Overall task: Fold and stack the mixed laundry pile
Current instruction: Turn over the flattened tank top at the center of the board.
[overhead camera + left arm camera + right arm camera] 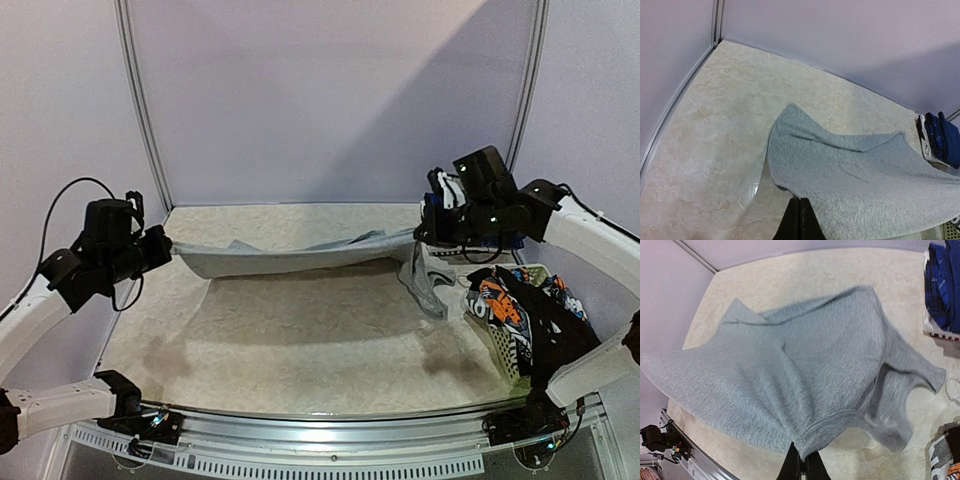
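Overhead, the grey shirt (290, 258) hangs stretched in the air over the table (300, 350), to the left of the white lattice basket (505, 350). The left gripper (165, 248), well apart from the basket on the far left, is clamped on one end of the shirt. The right gripper (420, 238), just beyond the basket's far end, pinches the other end, and a sleeve droops beside the basket. The rest of the laundry pile (525, 315), orange-printed and black pieces, sits heaped in the basket.

From the left wrist, the gripper's fingers (799, 222) are pressed together on the shirt's edge, and the cloth (865, 175) spreads away toward the basket side. Folded navy blue pieces (942, 140) lie at the far right.

From the right wrist, the fingers (802, 465) are closed on the shirt's ribbed hem, and the shirt (800, 370) fans out above the table. The navy blue pieces (942, 285) show at the top right.
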Controlling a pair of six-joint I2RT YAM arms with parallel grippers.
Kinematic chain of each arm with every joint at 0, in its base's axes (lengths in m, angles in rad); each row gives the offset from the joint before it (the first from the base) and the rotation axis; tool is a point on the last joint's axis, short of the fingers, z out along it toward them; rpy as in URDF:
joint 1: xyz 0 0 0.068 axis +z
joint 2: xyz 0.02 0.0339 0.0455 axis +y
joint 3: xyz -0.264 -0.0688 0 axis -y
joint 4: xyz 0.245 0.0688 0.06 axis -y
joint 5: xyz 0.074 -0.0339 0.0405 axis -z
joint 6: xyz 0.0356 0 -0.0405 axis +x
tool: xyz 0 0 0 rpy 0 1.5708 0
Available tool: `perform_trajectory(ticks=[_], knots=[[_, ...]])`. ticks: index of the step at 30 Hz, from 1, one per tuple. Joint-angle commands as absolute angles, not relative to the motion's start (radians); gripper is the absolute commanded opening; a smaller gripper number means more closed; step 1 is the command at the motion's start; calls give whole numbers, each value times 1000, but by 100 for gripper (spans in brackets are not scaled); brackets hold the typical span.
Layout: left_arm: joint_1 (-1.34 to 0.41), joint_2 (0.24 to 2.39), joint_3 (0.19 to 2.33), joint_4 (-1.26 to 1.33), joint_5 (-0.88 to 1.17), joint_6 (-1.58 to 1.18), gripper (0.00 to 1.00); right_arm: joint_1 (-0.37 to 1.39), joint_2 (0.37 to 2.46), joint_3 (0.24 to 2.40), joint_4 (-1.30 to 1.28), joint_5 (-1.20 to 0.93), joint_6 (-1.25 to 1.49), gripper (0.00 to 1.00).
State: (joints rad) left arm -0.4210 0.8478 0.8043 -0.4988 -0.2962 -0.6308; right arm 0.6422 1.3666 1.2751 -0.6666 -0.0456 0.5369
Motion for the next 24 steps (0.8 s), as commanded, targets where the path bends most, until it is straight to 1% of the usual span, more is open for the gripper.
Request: perform_trajectory(ticks=[1,5,12,19,22,24], knots=[[-446,796,924,-621,-293,-585,0,646,1275,1428,-803,-28,477,0],[-464,766,1063,-659,-272,-554,0,647,1222,1564,-874,-86,440,0],[-481,734,1285,-684,-175,-499,0,647,1179,1811,-1009,-199,363,0],[-480,783,1527,-764,-142,-445,0,648,1195,2067,-1113,-255,313,0],[-480,838,1608,-825,-223,-417,0,648,1234,2103,-1105,-195,308,0],[-480,911,1665,-884,-295,-391,0,648,1287,2087,-1101,-81,342,0]])
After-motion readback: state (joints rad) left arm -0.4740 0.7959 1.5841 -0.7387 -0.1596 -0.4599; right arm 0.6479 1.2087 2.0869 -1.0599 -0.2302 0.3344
